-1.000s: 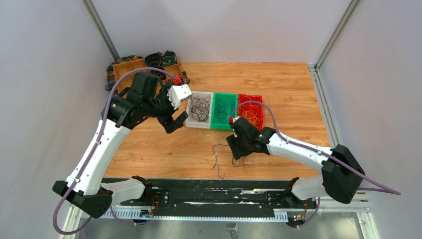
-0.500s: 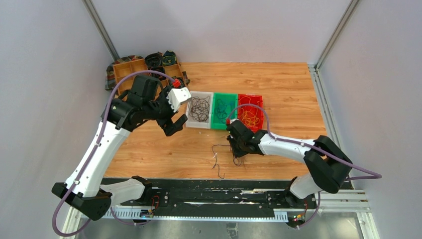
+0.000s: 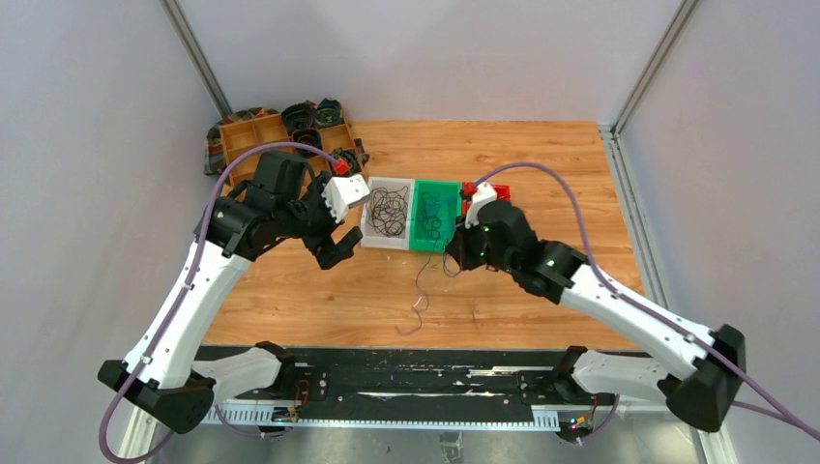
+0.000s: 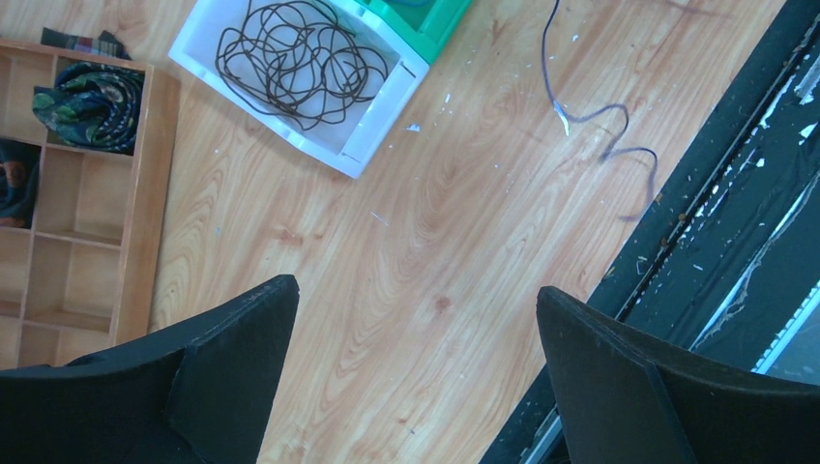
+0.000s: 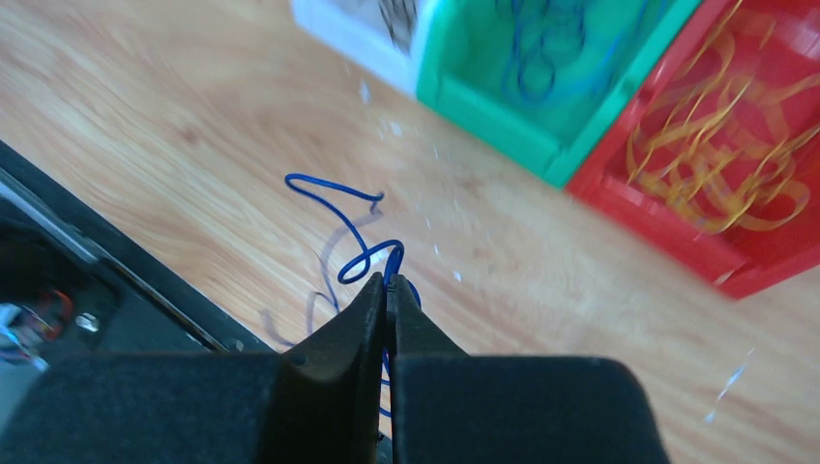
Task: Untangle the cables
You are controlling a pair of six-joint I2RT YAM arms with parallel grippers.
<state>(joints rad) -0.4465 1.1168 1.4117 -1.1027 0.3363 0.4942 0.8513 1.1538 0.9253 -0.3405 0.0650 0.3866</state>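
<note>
A thin blue cable [image 5: 338, 188] is pinched in my shut right gripper [image 5: 387, 281] and trails down to the wooden table [image 5: 145, 106]. From above, that cable [image 3: 422, 290] dangles below the right gripper [image 3: 454, 256], just in front of the green bin. The bins hold sorted cables: black cables [image 3: 389, 211] in the white one, blue cables [image 5: 541, 43] in the green one, yellow-orange cables [image 5: 720, 159] in the red one. My left gripper [image 3: 345, 237] hovers open and empty left of the white bin; its wrist view shows bare wood between the fingers [image 4: 242, 367].
White bin [image 3: 385, 246], green bin [image 5: 493, 126] and red bin [image 5: 677, 232] stand side by side mid-table. A wooden divided tray [image 3: 242, 135] with dark coiled bundles sits at the back left. A black rail [image 3: 416, 372] runs along the near edge.
My right gripper has shut on the blue cable and lifted it off the table toward the green bin, the arm swinging up and back. The left arm has barely moved.
</note>
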